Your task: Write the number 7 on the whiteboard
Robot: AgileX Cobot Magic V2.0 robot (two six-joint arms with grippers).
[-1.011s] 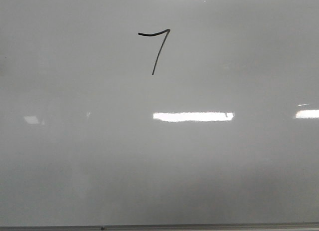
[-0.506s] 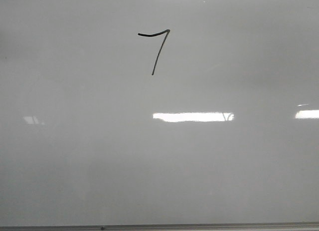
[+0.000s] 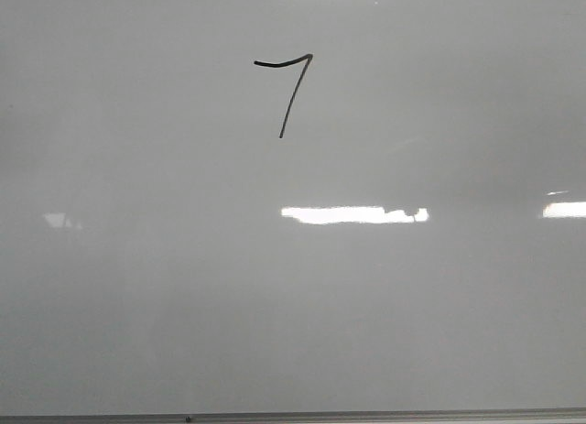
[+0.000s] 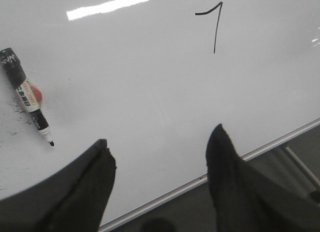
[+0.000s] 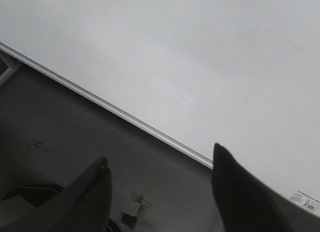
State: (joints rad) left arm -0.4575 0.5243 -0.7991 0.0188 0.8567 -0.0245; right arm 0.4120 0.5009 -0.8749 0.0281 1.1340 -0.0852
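The whiteboard (image 3: pixel 293 305) is a glossy pale grey board that fills the front view. A black hand-drawn number 7 (image 3: pixel 291 92) stands on its upper middle. It also shows in the left wrist view (image 4: pixel 215 29). My left gripper (image 4: pixel 161 144) is open and empty over the whiteboard's (image 4: pixel 150 101) near edge. A black-and-white marker (image 4: pixel 26 95) lies uncapped on the board, apart from it. My right gripper (image 5: pixel 160 159) is open and empty, over the dark floor beside the whiteboard's (image 5: pixel 200 51) metal edge. Neither gripper shows in the front view.
A thin metal edge strip (image 3: pixel 293 415) runs along the board's near side, and it shows in both wrist views (image 4: pixel 200 179) (image 5: pixel 110 106). Bright light reflections (image 3: pixel 352 214) lie on the board. Dark floor with tape scraps (image 5: pixel 137 207) lies past the edge.
The 7 and the board are unchanged. Only the edge of the bright reflection in the middle has shifted slightly.
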